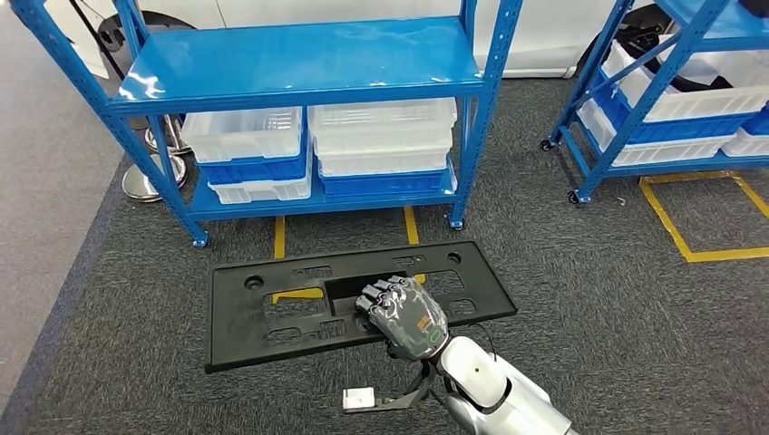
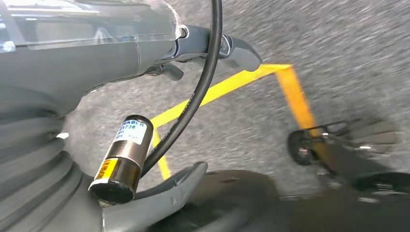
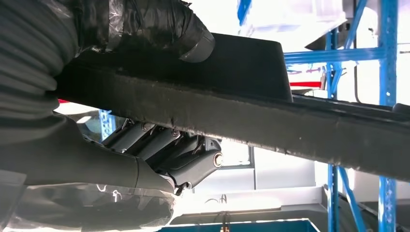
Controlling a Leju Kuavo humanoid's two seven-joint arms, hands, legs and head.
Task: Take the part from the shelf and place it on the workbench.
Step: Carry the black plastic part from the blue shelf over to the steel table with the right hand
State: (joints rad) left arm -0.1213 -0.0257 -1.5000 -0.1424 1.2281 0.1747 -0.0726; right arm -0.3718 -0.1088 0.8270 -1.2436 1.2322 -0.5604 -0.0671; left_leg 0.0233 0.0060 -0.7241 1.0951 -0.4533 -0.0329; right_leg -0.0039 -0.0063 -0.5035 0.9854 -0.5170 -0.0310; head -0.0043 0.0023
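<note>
1. Black plastic panel (image 1: pixel 354 304), long and flat with cut-outs, held level above the grey carpet (image 1: pixel 617 308), in front of the blue shelf (image 1: pixel 299 68).
2. Right hand (image 1: pixel 403 313) grips the panel at its near long edge, around the middle; in the right wrist view the thumb (image 3: pixel 145 24) lies on one face and the fingers (image 3: pixel 164 145) curl against the other.
3. Left hand (image 2: pixel 121 53) hangs over the carpet, fingers apart, holding nothing.
4. Shelf's top board is bare blue; the lower level carries stacked clear and blue bins (image 1: pixel 381 136).
5. Yellow tape lines (image 1: pixel 411 224) run on the carpet below the shelf.
6. Second blue rack (image 1: pixel 653 91) with bins stands to the right, well apart from the panel.
</note>
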